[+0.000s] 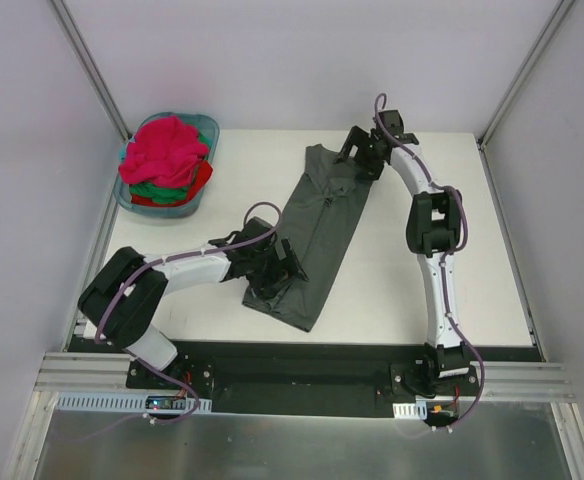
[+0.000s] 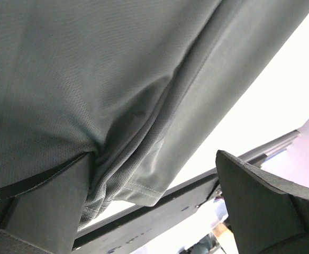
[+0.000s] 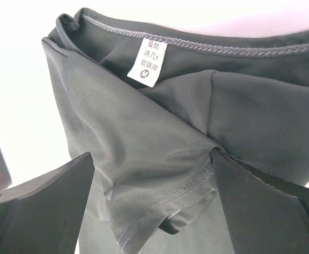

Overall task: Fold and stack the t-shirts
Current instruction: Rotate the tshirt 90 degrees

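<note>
Can't count the piled t-shirts (image 1: 167, 160) in the teal basket (image 1: 210, 125) from the top view, green and red mostly buried under pink. Can't fully see the grey t-shirt (image 1: 322, 225) at its near corner under the left gripper (image 1: 275, 268) or at its collar end under the right gripper (image 1: 365, 155). Cropped in both wrist views too, cloth running off the frame edges and finger bases off the bottom.

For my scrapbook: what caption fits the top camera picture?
Left gripper and right gripper, both open, at opposite ends of a grey t-shirt; bright shirts fill the basket.
</note>
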Robot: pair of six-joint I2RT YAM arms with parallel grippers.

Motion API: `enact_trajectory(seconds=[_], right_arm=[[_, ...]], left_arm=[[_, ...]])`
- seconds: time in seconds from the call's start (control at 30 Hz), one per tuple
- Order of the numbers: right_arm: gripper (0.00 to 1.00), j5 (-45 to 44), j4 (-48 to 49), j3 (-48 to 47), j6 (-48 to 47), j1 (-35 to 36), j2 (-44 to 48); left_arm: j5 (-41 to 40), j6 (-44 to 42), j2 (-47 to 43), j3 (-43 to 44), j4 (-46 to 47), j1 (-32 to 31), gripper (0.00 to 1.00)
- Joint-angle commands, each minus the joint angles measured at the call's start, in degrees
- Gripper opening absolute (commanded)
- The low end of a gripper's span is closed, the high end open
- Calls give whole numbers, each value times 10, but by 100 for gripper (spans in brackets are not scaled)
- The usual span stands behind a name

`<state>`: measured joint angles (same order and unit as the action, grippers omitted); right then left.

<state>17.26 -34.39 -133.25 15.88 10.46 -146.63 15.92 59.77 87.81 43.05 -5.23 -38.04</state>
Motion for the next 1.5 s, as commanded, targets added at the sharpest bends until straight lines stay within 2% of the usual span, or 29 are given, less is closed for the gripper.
enact_trajectory(seconds=[0.0, 0.13, 0.3, 0.53, 0.63, 0.7, 0.77, 0.87, 0.93, 1.0, 1.1, 1.2, 1.23, 1.37, 1.47], right_arm=[[96, 50, 64, -40, 49, 16, -73], [96, 54, 129, -39, 43, 21, -78], [96, 50, 117, -99, -9, 30, -61], [96, -23, 50, -48, -102, 47, 94], [96, -28, -10, -40, -129, 54, 150], [96, -57, -54, -18, -184, 68, 191], [96, -87, -73, 44, -228, 88, 248], [96, -101, -61, 229, -294, 125, 386], [96, -120, -33, 378, -319, 160, 488], [96, -136, 19, 569, -320, 205, 582], [96, -138, 92, 738, -275, 265, 678], [96, -119, 170, 839, -214, 315, 723], [98, -107, 180, 860, -202, 325, 731], [99, -126, 195, 888, -169, 405, 736], [99, -156, 188, 888, -167, 448, 717]], left_arm=[[11, 40, 64, 31, 25, -37, 99], [25, 44, 104, 63, 25, -57, 99], [43, 33, 91, 87, 23, -69, 99], [-42, 1, -49, 51, -34, -70, 99], [-62, -4, -117, 17, -49, -70, 99], [-85, -6, -158, -10, -65, -70, 99], [-123, -27, -193, -20, -102, -65, 99], [-173, -57, -230, -31, -179, -48, 99], [-160, -69, -245, -53, -187, -23, 99], [-138, -86, -244, -69, -182, -4, 99], [-113, -102, -221, -76, -158, 3, 97], [-51, -113, -191, -81, -118, 2, 84], [-42, -113, -185, -85, -103, 2, 83], [-35, -113, -160, -102, -84, 2, 70], [-51, -112, -143, -109, -79, 2, 65]])
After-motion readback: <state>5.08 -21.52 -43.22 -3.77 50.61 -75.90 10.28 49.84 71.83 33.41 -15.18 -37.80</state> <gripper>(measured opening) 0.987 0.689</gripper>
